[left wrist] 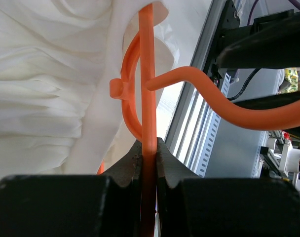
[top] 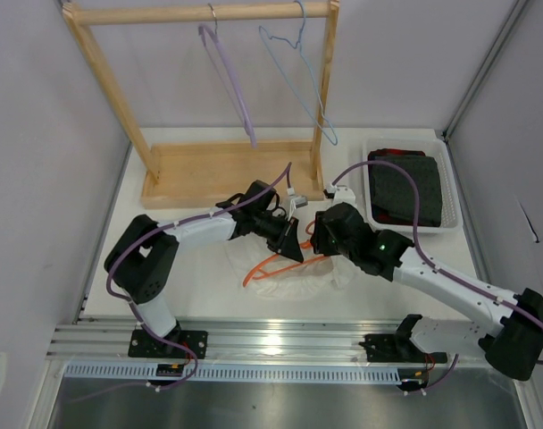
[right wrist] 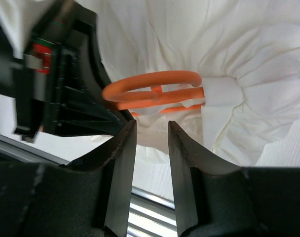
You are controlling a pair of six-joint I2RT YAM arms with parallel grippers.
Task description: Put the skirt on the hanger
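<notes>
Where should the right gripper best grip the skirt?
Probably the skirt at its flat waistband, beside the hanger. Come forward and slightly right from where the open right gripper stands; the band is a firm edge, the frills loose.

a robotics lab test cell. a wooden clothes rack (top: 222, 174) stands at the back of a white table (top: 200, 290), with plain pale panel walls (top: 39, 134) to the rack's left, right and behind it. in front of the rack, two robot arms (top: 196, 231) trailing purple cables (top: 379, 164) are bolted to an aluminium rail (top: 280, 338). a lilac hanger (top: 236, 89) and a pale blue wire hanger (top: 305, 85) hang from the rack's top bar, and a white tray (top: 452, 179) sits just right of it.
</notes>
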